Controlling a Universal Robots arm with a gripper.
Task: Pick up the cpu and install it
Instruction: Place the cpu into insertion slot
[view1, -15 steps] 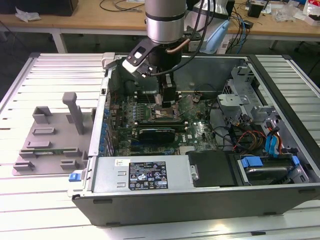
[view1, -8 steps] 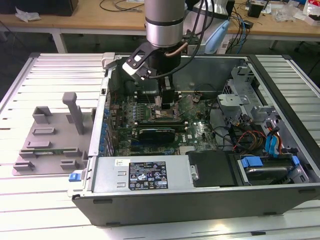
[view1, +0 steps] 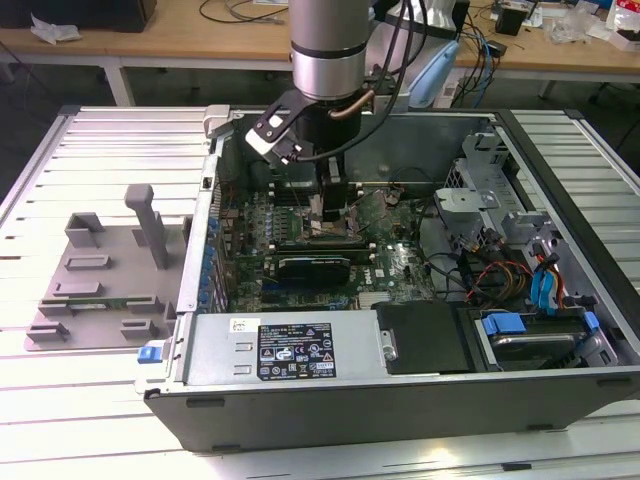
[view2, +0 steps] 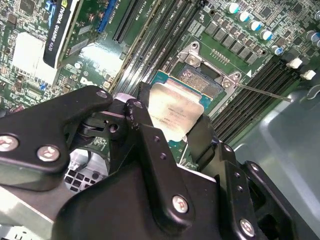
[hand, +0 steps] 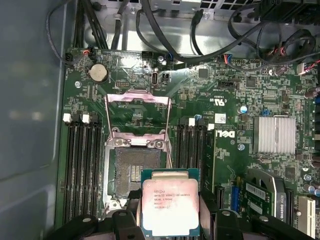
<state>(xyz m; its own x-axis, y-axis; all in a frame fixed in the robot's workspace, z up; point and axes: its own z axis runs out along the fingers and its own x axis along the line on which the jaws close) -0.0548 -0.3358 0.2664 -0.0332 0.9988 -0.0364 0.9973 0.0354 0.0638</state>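
The cpu (hand: 170, 207), a flat square chip with a silver-grey top and green rim, is held between my gripper's black fingers (view2: 145, 125). My gripper (view2: 172, 127) is shut on it by two opposite edges. The chip hangs just above the motherboard, partly overlapping the open socket (hand: 134, 172), whose metal load plate (hand: 137, 107) is flipped up. In the second wrist view the cpu (view2: 172, 112) sits tilted over the socket (view2: 202, 77). In the exterior view my gripper (view1: 331, 205) reaches down into the open computer case (view1: 400, 385).
Memory slots (hand: 82, 165) flank the socket on both sides. A graphics card (view1: 315, 265), a finned heatsink (hand: 274, 135) and cable bundles (hand: 240, 30) crowd the board. The drive cage (view1: 485, 190) stands at the exterior view's right, a grey fixture (view1: 100, 280) at its left.
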